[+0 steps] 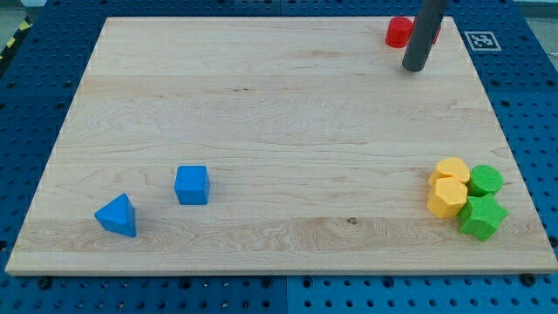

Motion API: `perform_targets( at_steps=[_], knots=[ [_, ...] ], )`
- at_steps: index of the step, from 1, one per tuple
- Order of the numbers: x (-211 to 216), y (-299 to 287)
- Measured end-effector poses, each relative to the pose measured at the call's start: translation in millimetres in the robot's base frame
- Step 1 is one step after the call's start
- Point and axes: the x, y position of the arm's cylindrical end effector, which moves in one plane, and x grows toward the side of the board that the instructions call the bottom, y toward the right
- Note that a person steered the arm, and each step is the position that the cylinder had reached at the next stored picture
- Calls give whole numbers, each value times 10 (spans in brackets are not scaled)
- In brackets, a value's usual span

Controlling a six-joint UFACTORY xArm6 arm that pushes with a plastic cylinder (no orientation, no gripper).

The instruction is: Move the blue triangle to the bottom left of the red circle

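Rod stands upright, my tip point(415, 68) just below red circle point(399, 32), pushing nothing.

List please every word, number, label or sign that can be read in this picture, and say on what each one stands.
No readable words or numbers anywhere.
Black-and-white square marker, on the blue base by the board's top right corner: a coded pattern, not text.
Yellow-and-black striped tape, at the view's top left edge: no lettering.
The blocks carry no labels.
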Motion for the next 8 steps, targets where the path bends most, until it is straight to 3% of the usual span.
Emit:
perform_targets(
  at_steps=[2,5,6,7,8],
  knots=[
    [703,-1406],
    [1725,-4247],
    [2198,-4726],
    [2743,-4819],
    [2738,-4569]
  ],
)
